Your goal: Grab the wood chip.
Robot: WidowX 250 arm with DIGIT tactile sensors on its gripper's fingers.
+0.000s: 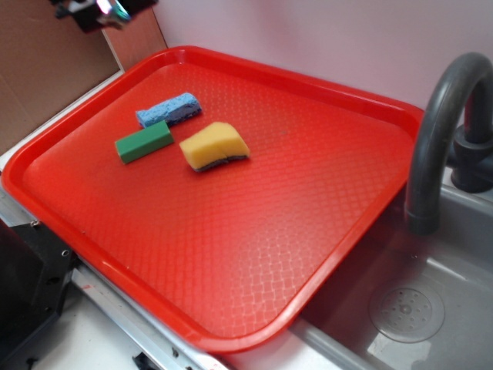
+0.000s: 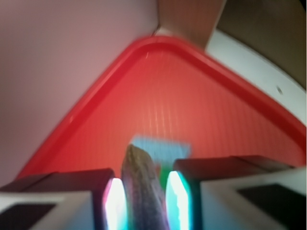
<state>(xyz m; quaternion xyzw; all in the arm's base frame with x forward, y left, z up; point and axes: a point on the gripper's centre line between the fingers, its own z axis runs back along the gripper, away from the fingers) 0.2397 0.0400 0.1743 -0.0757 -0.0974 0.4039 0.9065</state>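
Note:
The wood chip point(image 2: 142, 184), a grey-brown rough sliver with its pointed end up, stands between the two lit fingers of my gripper point(image 2: 144, 194) in the wrist view. The gripper is shut on it, high above the red tray point(image 2: 201, 110). In the exterior view only a bit of the gripper point(image 1: 104, 9) shows at the top left edge, above the tray's far left corner, and the chip cannot be made out there.
On the red tray point(image 1: 308, 200) lie a blue sponge point(image 1: 169, 109), a green block point(image 1: 144, 142) and a yellow sponge point(image 1: 215, 146), grouped at the upper left. A grey faucet point(image 1: 439, 123) and sink point(image 1: 408, 308) are to the right. Brown board stands behind.

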